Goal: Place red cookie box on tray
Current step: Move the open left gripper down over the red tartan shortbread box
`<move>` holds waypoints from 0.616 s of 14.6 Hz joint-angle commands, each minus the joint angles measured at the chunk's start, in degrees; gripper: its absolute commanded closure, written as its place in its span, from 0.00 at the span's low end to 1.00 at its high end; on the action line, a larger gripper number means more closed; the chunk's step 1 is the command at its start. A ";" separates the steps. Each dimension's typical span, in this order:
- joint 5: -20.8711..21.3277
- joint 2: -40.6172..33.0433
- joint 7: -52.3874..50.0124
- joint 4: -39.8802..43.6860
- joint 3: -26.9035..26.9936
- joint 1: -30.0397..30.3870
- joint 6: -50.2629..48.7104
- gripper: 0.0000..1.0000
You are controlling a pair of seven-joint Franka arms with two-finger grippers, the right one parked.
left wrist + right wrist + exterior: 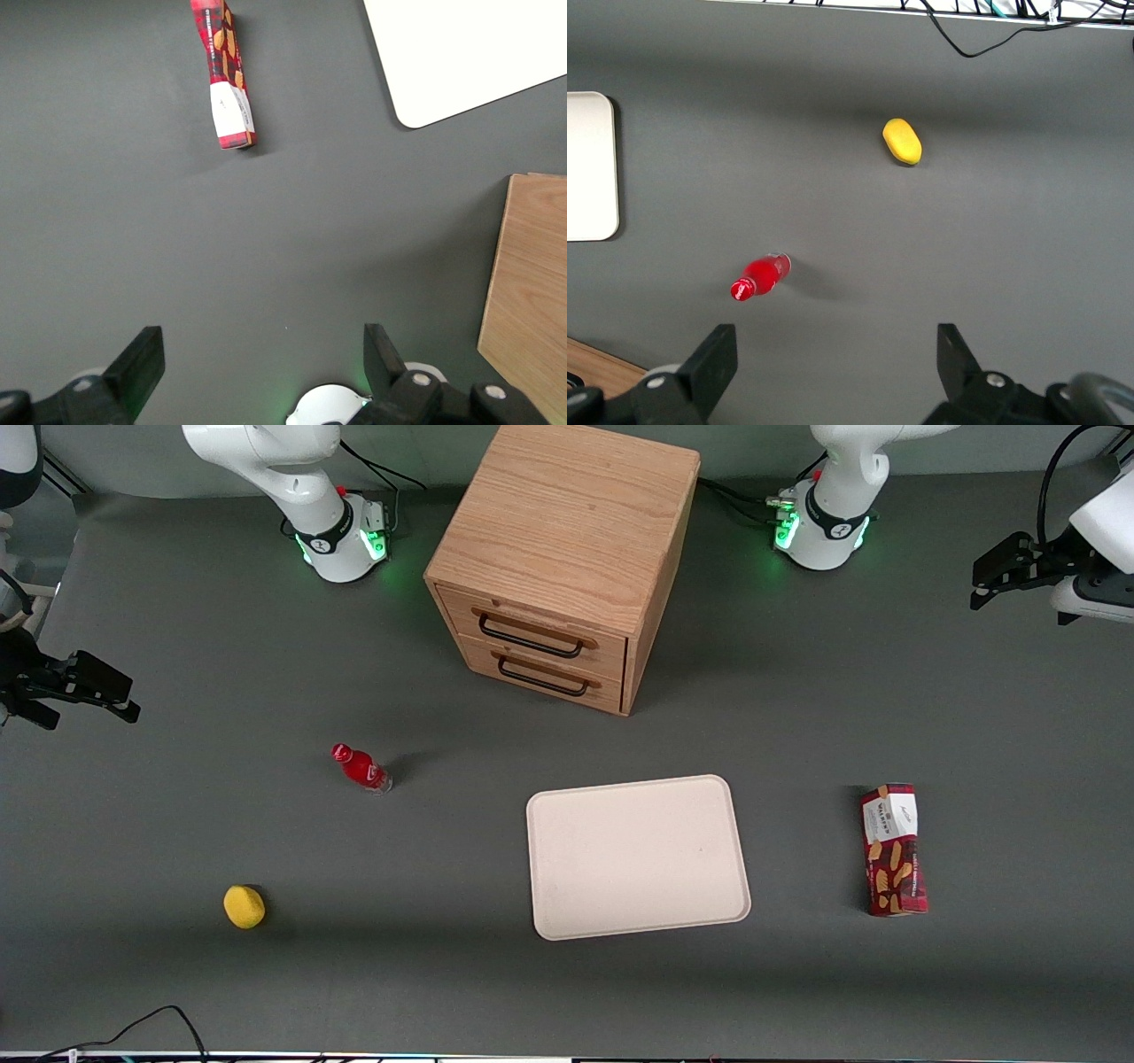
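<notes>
The red cookie box (894, 849) lay flat on the grey worktop (974, 717), apart from the tray (638, 856) and toward the working arm's end of the worktop, its long axis roughly parallel to the tray's short edges and its white-label end the end farther from the front camera. The left arm's end effector (997, 576) hung high at the worktop's edge, well apart from the box and farther from the front camera than it, fingers (142, 363) spread wide and holding nothing. The reach had yet to begin, and the step would likely go best with the end effector brought over the middle of the box, turned so the fingers straddled its narrow width, then lowered and closed across the long sides; a grip near either end could let the carton tip. The tray, bare and much larger than the box, left generous room for the set-down. The white panel on the box carried a line of dark print and a small mark, too small to read; tan biscuits were pictured along the red. A wooden drawer cabinet (567, 558), a small red bottle (361, 768) and a yellow lemon-like object (244, 906) played no part.
</notes>
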 commanded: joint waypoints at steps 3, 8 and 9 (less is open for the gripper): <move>-0.47 -1.35 3.84 -0.13 0.92 0.50 -0.39 0.00; -0.30 3.29 4.03 1.98 2.95 0.33 1.62 0.00; -0.29 5.40 3.42 2.25 2.86 0.15 3.37 0.00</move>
